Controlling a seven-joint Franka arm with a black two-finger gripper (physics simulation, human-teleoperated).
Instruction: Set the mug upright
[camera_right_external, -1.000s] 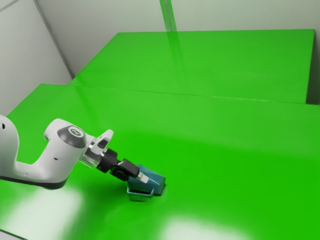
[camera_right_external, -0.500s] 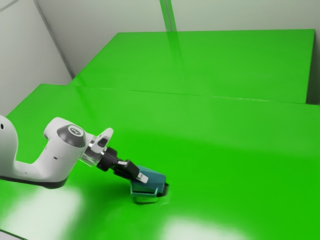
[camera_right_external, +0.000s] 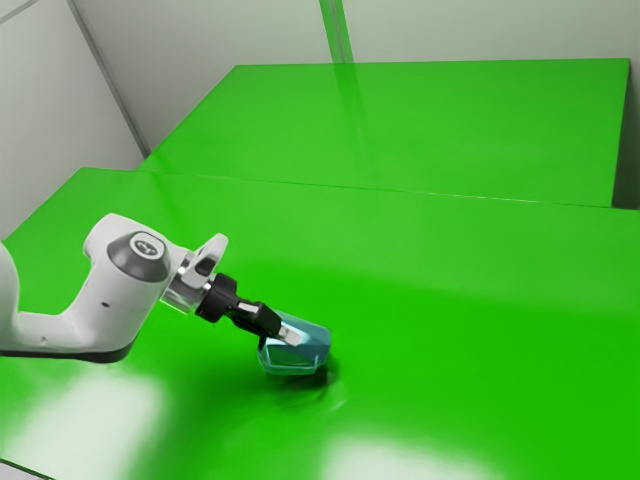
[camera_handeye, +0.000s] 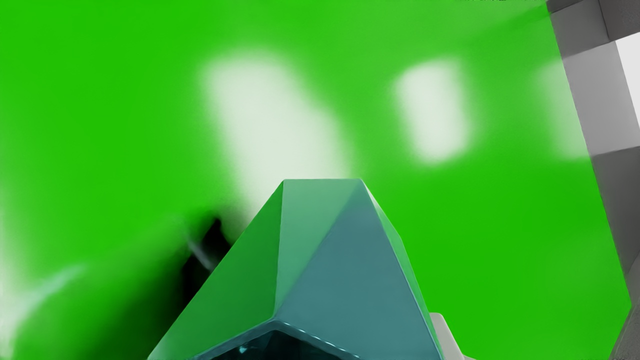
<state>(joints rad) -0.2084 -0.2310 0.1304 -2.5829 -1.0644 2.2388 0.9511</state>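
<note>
The hand (camera_right_external: 289, 336) is clamped on the mug (camera_right_external: 300, 357), which hangs tilted just above the table (camera_right_external: 460, 300), so the righting seems in hand, and the next move likely calls for turning it base-down before a gentle lowering.

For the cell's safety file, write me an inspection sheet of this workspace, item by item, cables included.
Surface: glossy green tabletop, pale reflections on it
Job's things: one teal mug, not upright; tilted well over, mouth toward the gripper's side; looks raised off the tabletop
Clutter: nothing seen
Gripper: appears shut on the mug
Cables: nothing seen
Surroundings: second green surface beyond the tabletop; pale walls behind it
</note>
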